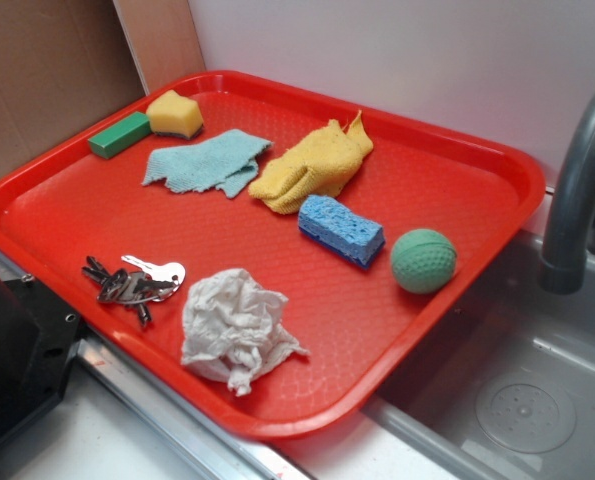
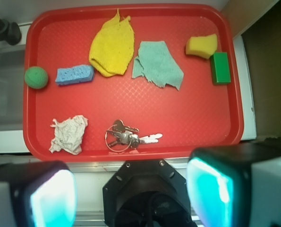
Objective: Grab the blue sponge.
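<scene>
Red tray on bench beside sink, grey faucet far right. Hand over near tray edge, pads spread apart, nothing between. Yellow cloth and teal cloth mid-far. Crumpled paper near. Blue sponge right of centre, between yellow cloth and green ball. Yellow sponge touching green block, far left. Keys near left.

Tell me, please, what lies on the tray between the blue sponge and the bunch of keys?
Nothing: in the wrist view, only bare red tray separates the blue sponge from the keys. The exterior view agrees.
</scene>
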Robot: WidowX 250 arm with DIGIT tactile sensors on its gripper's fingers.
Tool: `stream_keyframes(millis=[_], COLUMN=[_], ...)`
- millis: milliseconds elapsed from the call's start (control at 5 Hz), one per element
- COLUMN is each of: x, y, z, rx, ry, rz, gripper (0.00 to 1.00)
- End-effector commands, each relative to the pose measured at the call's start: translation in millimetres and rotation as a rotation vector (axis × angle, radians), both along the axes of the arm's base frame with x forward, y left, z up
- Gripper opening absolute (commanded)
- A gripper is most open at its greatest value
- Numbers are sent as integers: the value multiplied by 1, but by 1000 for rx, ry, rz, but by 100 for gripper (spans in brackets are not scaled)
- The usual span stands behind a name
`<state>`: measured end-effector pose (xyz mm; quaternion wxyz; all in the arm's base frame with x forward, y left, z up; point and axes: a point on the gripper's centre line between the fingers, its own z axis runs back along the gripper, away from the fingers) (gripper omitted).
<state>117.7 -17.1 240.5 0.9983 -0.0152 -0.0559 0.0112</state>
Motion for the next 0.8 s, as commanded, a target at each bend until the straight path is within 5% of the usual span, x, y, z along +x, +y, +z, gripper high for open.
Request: stream_keyframes(millis=[0,200,600], x=[70,84,51], y=[-55,-84,-96], z=[-53,-89,-146], rx=[91,71,72], ry=[3,-21,-80], rz=[-493,-743,-1241], gripper=[100,100,100])
